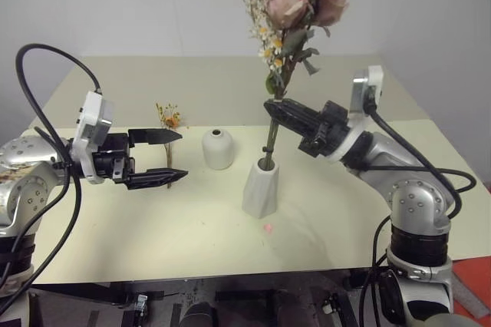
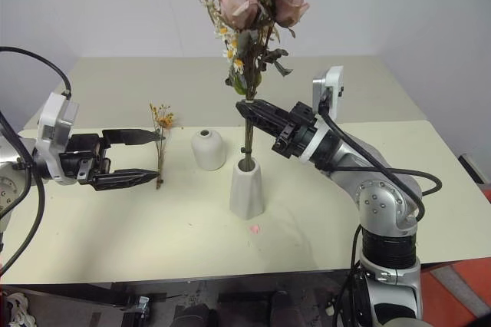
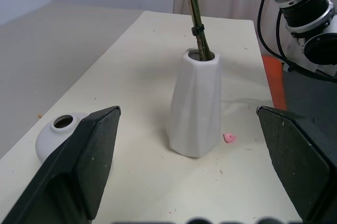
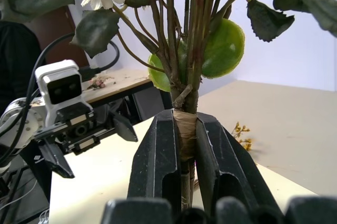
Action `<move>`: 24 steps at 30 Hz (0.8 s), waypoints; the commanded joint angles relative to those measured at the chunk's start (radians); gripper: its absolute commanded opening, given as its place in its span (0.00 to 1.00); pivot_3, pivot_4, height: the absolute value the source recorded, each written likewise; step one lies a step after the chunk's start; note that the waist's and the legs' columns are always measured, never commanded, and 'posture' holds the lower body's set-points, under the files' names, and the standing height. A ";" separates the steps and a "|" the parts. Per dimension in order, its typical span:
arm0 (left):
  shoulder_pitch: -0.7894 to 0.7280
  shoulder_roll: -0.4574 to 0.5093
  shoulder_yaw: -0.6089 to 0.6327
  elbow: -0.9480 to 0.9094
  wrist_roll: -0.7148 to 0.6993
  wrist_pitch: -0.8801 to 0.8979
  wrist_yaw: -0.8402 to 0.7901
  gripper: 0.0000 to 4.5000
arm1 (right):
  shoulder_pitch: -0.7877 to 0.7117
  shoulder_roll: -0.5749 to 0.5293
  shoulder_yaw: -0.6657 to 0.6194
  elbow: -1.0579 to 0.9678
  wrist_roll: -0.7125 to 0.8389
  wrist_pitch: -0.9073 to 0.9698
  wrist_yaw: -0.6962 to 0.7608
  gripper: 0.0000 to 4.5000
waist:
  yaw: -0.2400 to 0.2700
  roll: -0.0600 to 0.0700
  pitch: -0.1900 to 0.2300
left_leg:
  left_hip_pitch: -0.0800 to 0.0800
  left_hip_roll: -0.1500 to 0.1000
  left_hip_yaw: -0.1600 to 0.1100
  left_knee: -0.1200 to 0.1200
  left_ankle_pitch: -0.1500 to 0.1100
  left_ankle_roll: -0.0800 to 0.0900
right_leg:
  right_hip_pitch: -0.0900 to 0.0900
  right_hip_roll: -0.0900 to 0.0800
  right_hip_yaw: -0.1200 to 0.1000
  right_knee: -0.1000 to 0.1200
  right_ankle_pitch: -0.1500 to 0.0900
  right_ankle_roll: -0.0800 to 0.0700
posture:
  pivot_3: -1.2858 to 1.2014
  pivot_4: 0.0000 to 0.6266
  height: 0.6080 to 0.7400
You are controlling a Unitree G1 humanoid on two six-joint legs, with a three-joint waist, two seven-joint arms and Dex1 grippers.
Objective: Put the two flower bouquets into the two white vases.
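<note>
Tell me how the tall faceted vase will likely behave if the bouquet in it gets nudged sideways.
The tall faceted vase looks apt to tip: it is narrow, and the large bouquet towers well above it, so the load seems top-heavy. The right gripper is shut on the stems, probably steadying it now. Its smooth white surface may slide on the table.

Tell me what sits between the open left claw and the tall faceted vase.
The short round vase stands between the left claw and the faceted vase, seen in the left eye view.
</note>
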 commanded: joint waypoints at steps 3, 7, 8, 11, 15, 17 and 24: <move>-0.010 0.017 0.017 -0.002 -0.003 -0.003 -0.005 1.00 | 0.024 -0.004 -0.001 -0.051 0.018 -0.034 0.020 0.05 | 0.000 0.000 0.000 | 0.000 0.000 0.000 0.000 0.000 0.000 | 0.000 0.000 0.000 0.000 0.000 0.000 | 0.52 0.24 1.00; -0.011 0.017 0.017 0.000 0.000 -0.002 0.000 1.00 | 0.038 -0.001 0.019 -0.047 -0.001 -0.048 0.026 0.05 | -0.001 0.000 0.000 | 0.000 0.000 0.000 0.000 0.000 0.000 | 0.000 0.000 0.000 0.000 0.000 0.000 | 0.52 0.24 1.00; -0.009 0.017 0.018 0.000 0.003 -0.003 0.005 1.00 | 0.043 -0.002 0.024 -0.043 -0.007 -0.054 0.029 0.05 | -0.001 0.000 0.000 | 0.000 0.000 0.000 0.000 0.000 0.000 | 0.000 0.000 0.000 0.000 0.000 0.000 | 0.52 0.24 1.00; -0.006 0.015 0.021 0.003 0.009 -0.005 0.018 1.00 | 0.067 -0.007 0.039 -0.028 -0.036 -0.074 0.043 0.26 | 0.000 0.000 0.000 | 0.000 0.000 0.000 0.000 0.000 0.000 | 0.000 0.000 0.000 0.000 0.000 0.000 | 0.52 0.24 1.00; -0.005 0.012 0.023 0.002 0.014 -0.006 0.032 1.00 | 0.096 -0.017 0.045 -0.034 -0.048 -0.087 0.064 0.57 | 0.001 0.000 0.000 | 0.000 0.000 0.000 0.000 0.000 0.000 | 0.000 0.000 0.000 0.000 0.000 0.000 | 0.52 0.24 1.00; -0.002 0.012 0.024 0.002 0.019 -0.007 0.039 1.00 | 0.113 -0.026 0.044 -0.041 -0.050 -0.091 0.078 0.73 | 0.001 0.000 0.000 | 0.000 0.000 0.000 0.000 0.000 0.000 | 0.000 0.000 0.000 0.000 0.000 0.000 | 0.52 0.24 1.00; 0.039 0.003 0.046 -0.015 0.057 0.029 0.178 1.00 | 0.200 -0.134 -0.018 -0.093 0.000 -0.066 0.155 0.99 | 0.002 0.000 0.000 | 0.000 0.000 0.000 0.000 0.000 0.000 | 0.000 0.000 0.000 0.000 0.000 0.000 | 0.52 0.24 1.00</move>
